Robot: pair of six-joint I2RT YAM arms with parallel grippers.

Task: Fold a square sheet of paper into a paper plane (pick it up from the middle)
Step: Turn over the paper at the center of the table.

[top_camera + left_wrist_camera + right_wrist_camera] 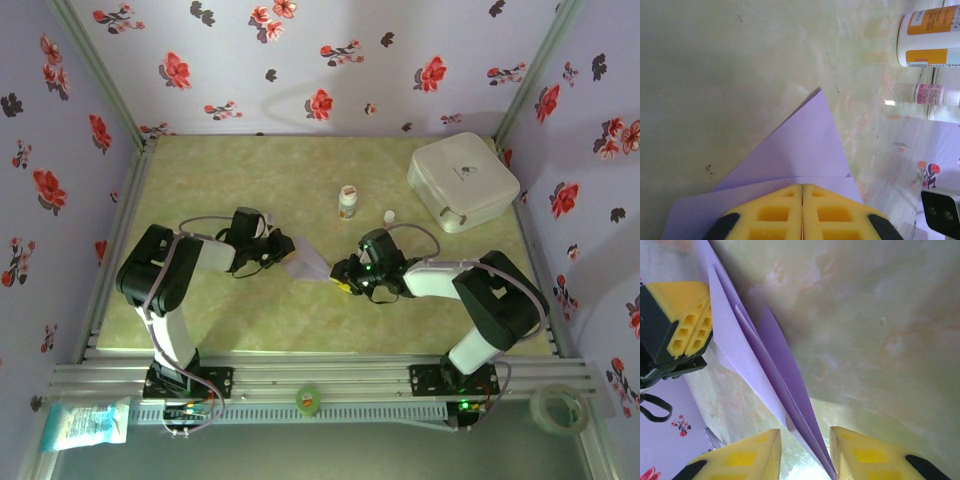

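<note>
The sheet of paper, pale lilac and folded into a pointed, layered shape, was well to the near-left of the white box. It was positioned over the table, between the two hands. In the right wrist view the sheet of paper stood on edge with several layers showing, and its shadow fell on the table beside it. In the left wrist view one pointed flap of the sheet of paper reached away from the pads, with a straight crease crossing it near them.

The left hand was on the side of the sheet farther from the white box and was clamped on it. Its yellow pads met with no gap, and the sheet ran in between them.

The right hand was on the side of the sheet nearer the white box and was open. Its two yellow fingers stood apart, and the narrow end of the sheet passed down between them. Contact with either finger could not be determined.

A white bottle with an orange label stood left of the white box. A smaller white bottle stood between that bottle and the white box.
</note>
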